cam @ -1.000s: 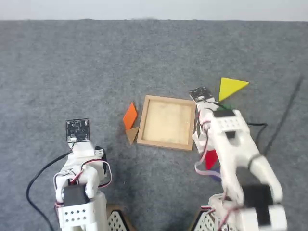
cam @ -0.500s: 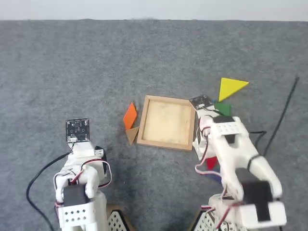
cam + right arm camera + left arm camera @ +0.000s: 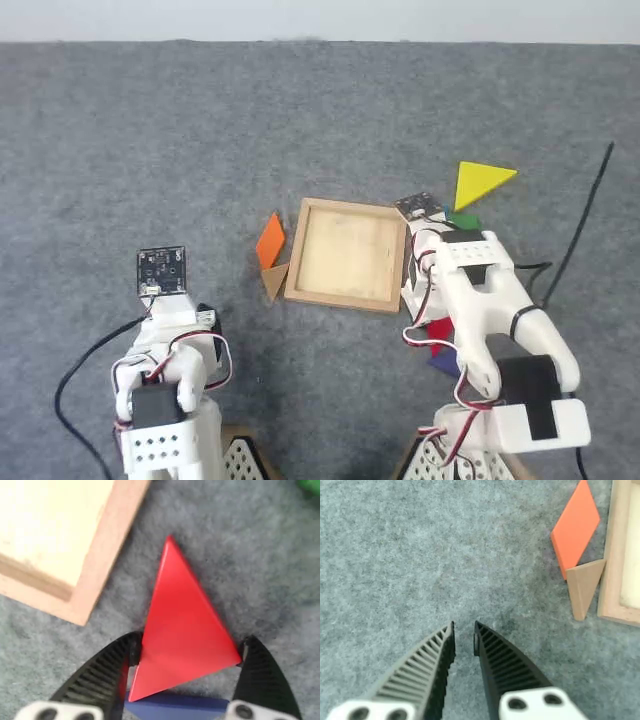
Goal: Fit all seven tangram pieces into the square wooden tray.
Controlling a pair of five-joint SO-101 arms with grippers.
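The square wooden tray [image 3: 296, 256] lies mid-table with nothing in it. A red triangle [image 3: 182, 625] lies flat on the carpet by the tray's rim [image 3: 107, 545]. My right gripper [image 3: 191, 642] is open and straddles it, one fingertip at its right corner and the other at its left edge. A blue piece [image 3: 175, 707] pokes out beneath it. On the tray's other side lie an orange parallelogram [image 3: 576, 525] and a tan triangle [image 3: 585, 585]. My left gripper [image 3: 463, 627] hovers over bare carpet with its fingers almost together and holds nothing. A yellow triangle [image 3: 482, 182] and a green piece [image 3: 462, 220] lie beyond the right arm [image 3: 470, 270].
Grey carpet covers the whole table. The left arm [image 3: 165, 350] sits folded at the near left, well away from the tray. A black cable [image 3: 585, 230] runs along the right side. Open carpet stretches behind and to the left of the tray.
The right arm has drawn back toward its base along the tray's right side, uncovering the green piece and bringing its fingers around the red triangle. The left arm has kept still.
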